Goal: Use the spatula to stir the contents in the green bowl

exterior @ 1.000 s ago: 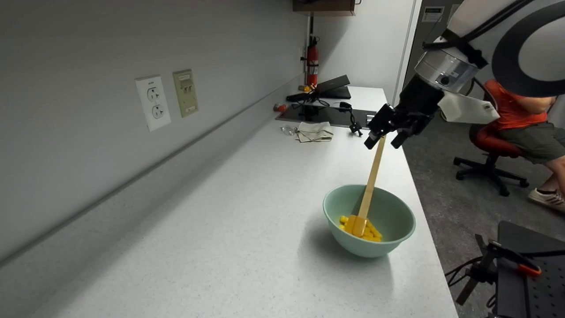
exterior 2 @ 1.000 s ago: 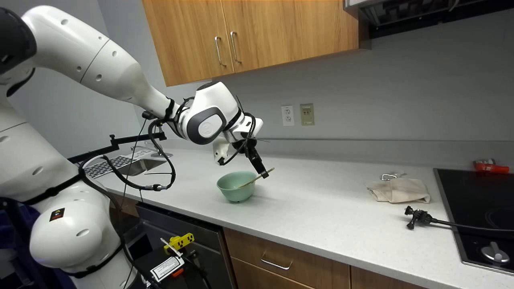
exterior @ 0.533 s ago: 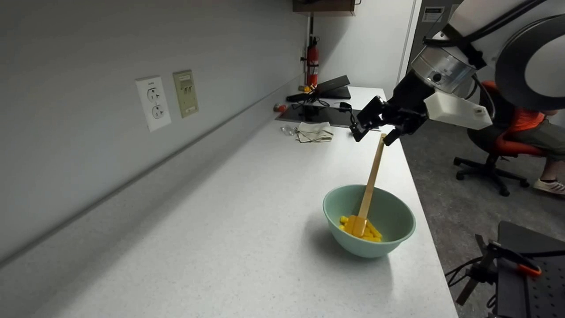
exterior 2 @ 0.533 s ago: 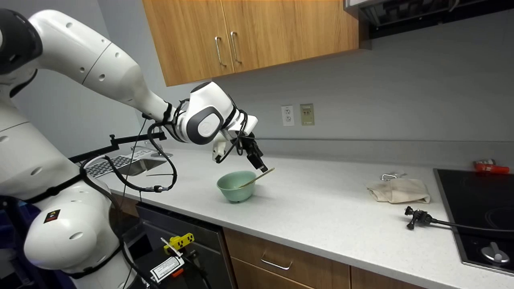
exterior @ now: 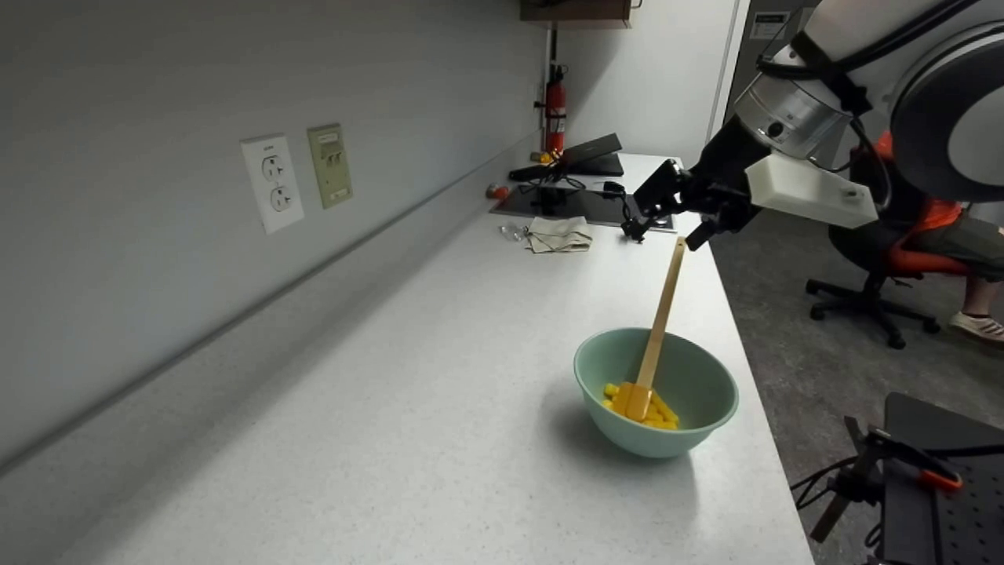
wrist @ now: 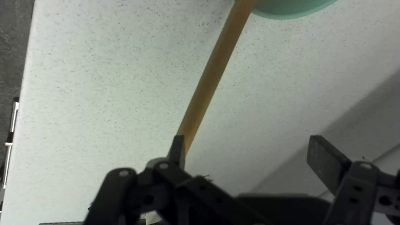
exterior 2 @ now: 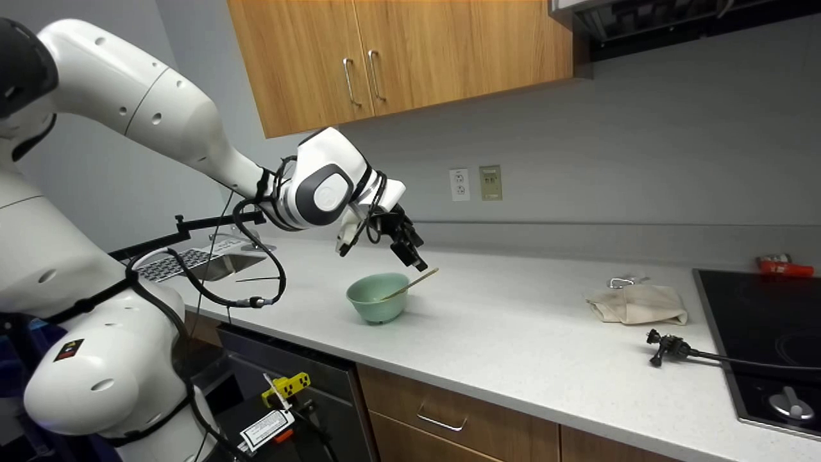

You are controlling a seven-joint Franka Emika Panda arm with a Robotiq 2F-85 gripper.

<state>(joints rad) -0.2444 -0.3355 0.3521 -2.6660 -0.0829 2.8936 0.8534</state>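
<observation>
Fingers (wrist: 328,162) spread wide beside a spatula (exterior: 659,322) leaning in the green bowl (exterior: 647,444)

In the wrist view the fingers stand at seven and four o'clock, far apart, with the pale bench (wrist: 118,87) showing through the gap. The seven o'clock finger covers part of the spatula's wooden handle (wrist: 215,72); whether the two touch, I cannot tell. From there the handle runs towards one o'clock, to the bowl at the top edge.

In an exterior view the handle's upper end is just beside a fingertip. The handle crosses the bowl's rim at twelve o'clock, and the amber blade (exterior: 637,403) sits low inside. At nine and four o'clock of the blade, yellow pieces (exterior: 664,411) lie in the bottom of the bowl. The bowl stands upright on the bench.

Farther out, reckoned from the bowl in an exterior view, a folded cloth (exterior: 559,235) lies at eleven o'clock. A white outlet (exterior: 272,183) is on the wall (exterior: 408,94) at ten. At two, a person (exterior: 973,247) partly hidden by the white arm (exterior: 847,27) sits in a swivel chair (exterior: 867,290). In an exterior view, wooden cabinets (exterior 2: 449,58) hang at twelve o'clock, and a black cooktop (exterior 2: 750,314) is set in the bench at three.
</observation>
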